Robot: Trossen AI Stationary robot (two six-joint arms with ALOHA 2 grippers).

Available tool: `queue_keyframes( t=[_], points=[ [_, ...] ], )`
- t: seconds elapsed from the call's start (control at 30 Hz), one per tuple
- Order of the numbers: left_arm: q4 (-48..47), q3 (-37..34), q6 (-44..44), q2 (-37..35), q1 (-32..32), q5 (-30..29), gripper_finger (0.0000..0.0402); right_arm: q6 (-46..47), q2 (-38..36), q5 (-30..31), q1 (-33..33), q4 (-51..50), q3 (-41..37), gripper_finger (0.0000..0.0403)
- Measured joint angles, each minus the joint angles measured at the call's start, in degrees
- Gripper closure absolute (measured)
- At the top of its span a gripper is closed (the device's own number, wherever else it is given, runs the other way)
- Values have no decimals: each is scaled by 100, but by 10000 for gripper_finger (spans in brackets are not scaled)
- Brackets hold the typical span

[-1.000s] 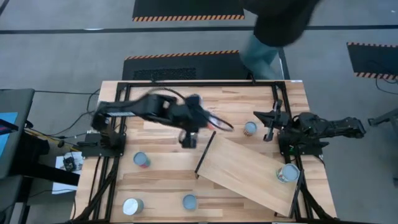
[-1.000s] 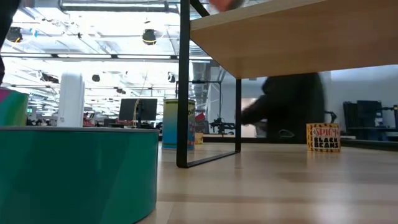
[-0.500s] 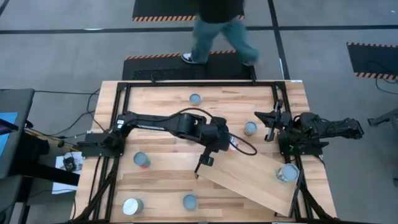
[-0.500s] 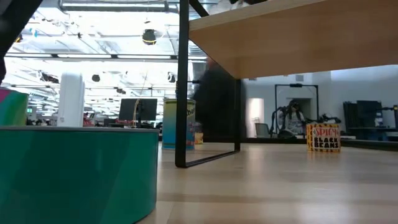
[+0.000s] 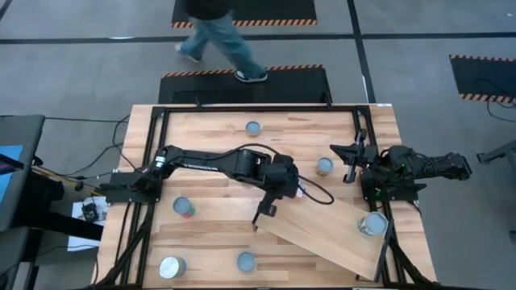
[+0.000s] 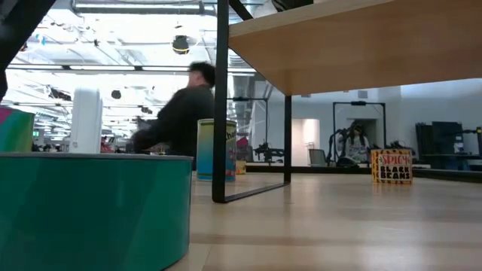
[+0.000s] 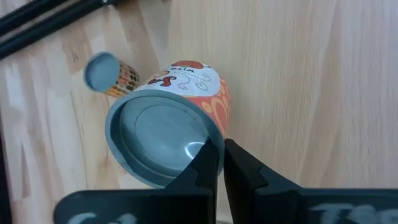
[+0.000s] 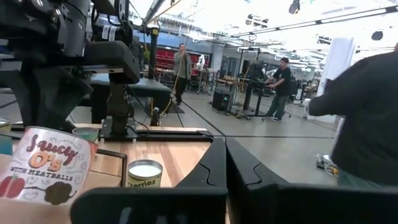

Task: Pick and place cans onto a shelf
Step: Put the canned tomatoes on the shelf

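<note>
Hovering over shelf edge, left gripper fingers closed, empty, just above orange-labelled can standing on board. Rigid, smooth, likely rolls; grasp across sides. Right gripper closed, parked.

My two arms are dark, almost black. My tabletop is striped butcher-block wood in pale and honey tones; the rectangular shelf board on it is plainer and paler, with a dark edge. Beneath my left wrist stands a cylindrical tin with a bluish-grey lid and an orange-and-white label with red lettering. Another small tin shows a red-and-green label. A yellow bean tin carries red and black lettering. A teal can fills the low view's corner.
</note>
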Motion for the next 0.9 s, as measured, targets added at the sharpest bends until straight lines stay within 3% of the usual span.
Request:
queue_keyframes(
  t=[0.23,0.6,0.9],
  points=[
    [-20,4,-3,198,-28,-48,399,9,4,-20,0,-24,0,397],
    [44,208,-3,216,-31,-37,341,16,4,-85,0,-45,0,397],
    [-2,208,12,108,-31,-37,326,14,2,-103,0,-63,0,397]
  ],
)
